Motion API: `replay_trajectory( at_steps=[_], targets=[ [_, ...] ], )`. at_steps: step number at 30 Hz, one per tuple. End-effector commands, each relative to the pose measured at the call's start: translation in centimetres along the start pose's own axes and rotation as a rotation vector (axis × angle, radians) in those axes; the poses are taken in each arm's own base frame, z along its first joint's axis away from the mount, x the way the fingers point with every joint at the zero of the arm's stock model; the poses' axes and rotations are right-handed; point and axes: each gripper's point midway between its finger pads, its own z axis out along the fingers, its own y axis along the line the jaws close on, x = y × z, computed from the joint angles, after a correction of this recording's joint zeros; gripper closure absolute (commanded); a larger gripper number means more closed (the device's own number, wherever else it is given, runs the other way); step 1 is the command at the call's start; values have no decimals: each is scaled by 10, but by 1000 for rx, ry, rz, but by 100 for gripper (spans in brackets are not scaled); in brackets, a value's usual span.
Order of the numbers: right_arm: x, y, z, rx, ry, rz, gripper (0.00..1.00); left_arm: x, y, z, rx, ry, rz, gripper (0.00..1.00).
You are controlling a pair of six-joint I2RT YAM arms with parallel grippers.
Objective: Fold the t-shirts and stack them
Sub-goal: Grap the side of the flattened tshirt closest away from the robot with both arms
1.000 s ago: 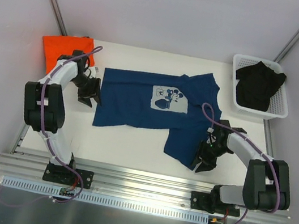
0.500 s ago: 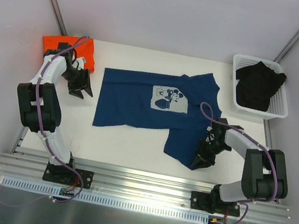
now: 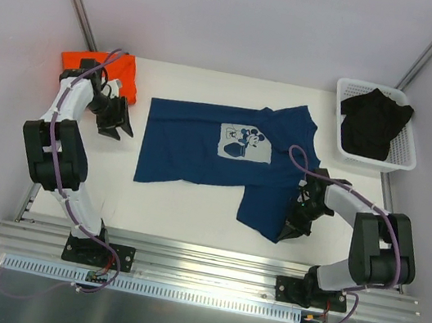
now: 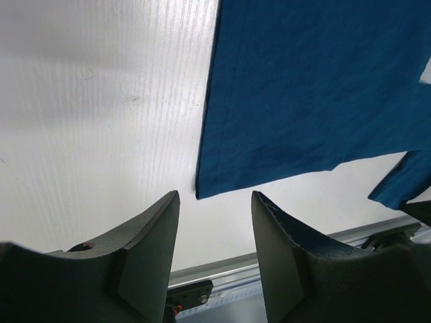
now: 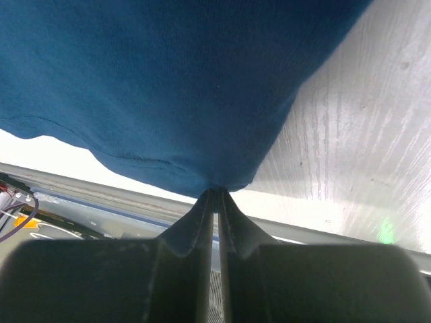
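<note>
A navy blue t-shirt [image 3: 202, 143] with a pale cartoon print lies spread across the middle of the table, its near right part hanging toward the front. My right gripper [image 3: 291, 227] is shut on that part's near corner; in the right wrist view the blue cloth [image 5: 168, 101] bunches into the pinched fingertips [image 5: 217, 194]. A folded orange t-shirt [image 3: 103, 68] lies at the far left corner. My left gripper [image 3: 114, 124] stands open between the orange shirt and the navy shirt's left edge [image 4: 205, 134], nothing between its fingers [image 4: 214, 215].
A white mesh basket [image 3: 399, 159] at the far right holds a black garment [image 3: 372, 121]. An aluminium rail [image 3: 207, 264] runs along the table's front edge by the arm bases. Grey walls and slanted posts close in the back.
My right gripper has shut on the navy shirt's near right corner. My left gripper moved away from the shirt's left edge toward the orange shirt, staying open.
</note>
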Motion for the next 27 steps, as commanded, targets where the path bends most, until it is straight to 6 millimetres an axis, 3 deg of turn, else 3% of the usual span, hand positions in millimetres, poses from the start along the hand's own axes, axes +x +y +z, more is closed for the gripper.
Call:
replay_trajectory(
  at_steps=[1, 6, 14, 27],
  targets=[
    [9, 1, -6, -7, -1, -12, 92, 9, -6, -11, 27, 8, -12, 53],
    [9, 5, -11, -25, -14, -18, 97, 42, 1, 0, 26, 94, -48, 60],
    [11, 4, -13, -25, -27, -28, 98, 87, 1, 20, 79, 234, -112, 58],
    [3, 6, -19, -22, -71, -54, 98, 112, -1, 39, 148, 355, -237, 61]
  ],
)
